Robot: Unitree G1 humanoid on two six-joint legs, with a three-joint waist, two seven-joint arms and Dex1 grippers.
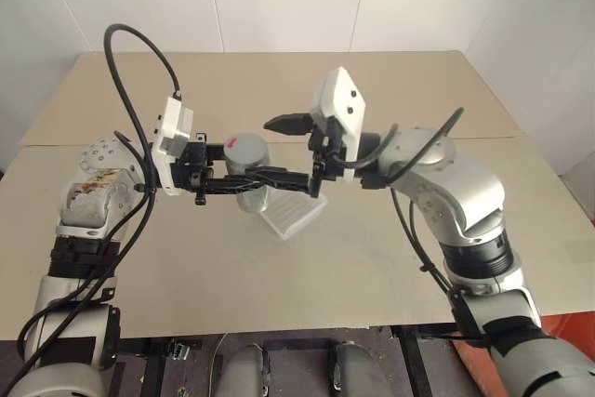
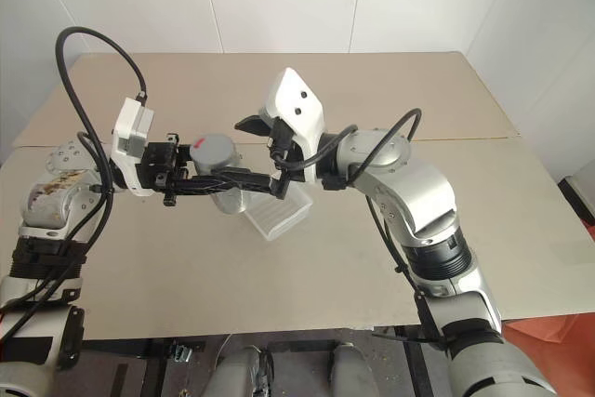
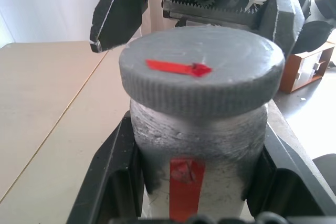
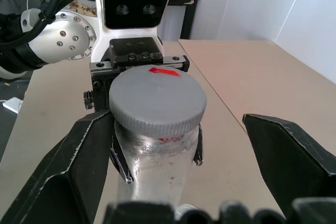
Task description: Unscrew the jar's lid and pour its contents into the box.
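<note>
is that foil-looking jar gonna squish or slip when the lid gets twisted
The jar has a crinkled, foil-like wall, so it may dent under a hard squeeze. The left tool clamps its body, which should limit slipping. The lid has a ridged rim, likely grippy.

Bright, even light; soft shadows beneath the arms; wrist views slightly soft.

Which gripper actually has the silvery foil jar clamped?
The left gripper: its black fingers are shut on the silvery foil jar below the grey lid. The right gripper stands open around the lid.
</note>
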